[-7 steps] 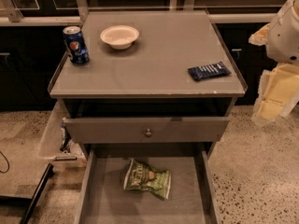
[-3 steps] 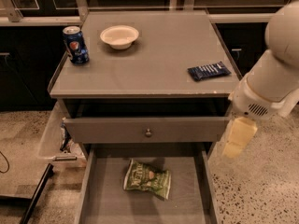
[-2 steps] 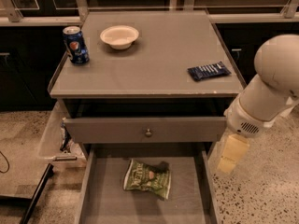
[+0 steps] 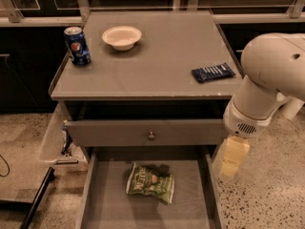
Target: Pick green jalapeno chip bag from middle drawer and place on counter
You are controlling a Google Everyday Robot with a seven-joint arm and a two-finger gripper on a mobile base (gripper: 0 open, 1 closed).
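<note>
The green jalapeno chip bag lies flat on the floor of the open middle drawer, near its middle and toward the back. The counter is the grey cabinet top above it. My gripper hangs from the white arm at the right, just outside the drawer's right wall, level with the drawer's back. It is to the right of the bag and above it, not touching it.
A blue soda can and a white bowl stand at the counter's back left. A dark blue wrapper lies at its right edge. The upper drawer front with a knob juts out slightly above the open drawer.
My arm has swung in from the right edge of the view, leftward and down, bringing the gripper beside the drawer's right wall. The bag and counter items have not moved.
</note>
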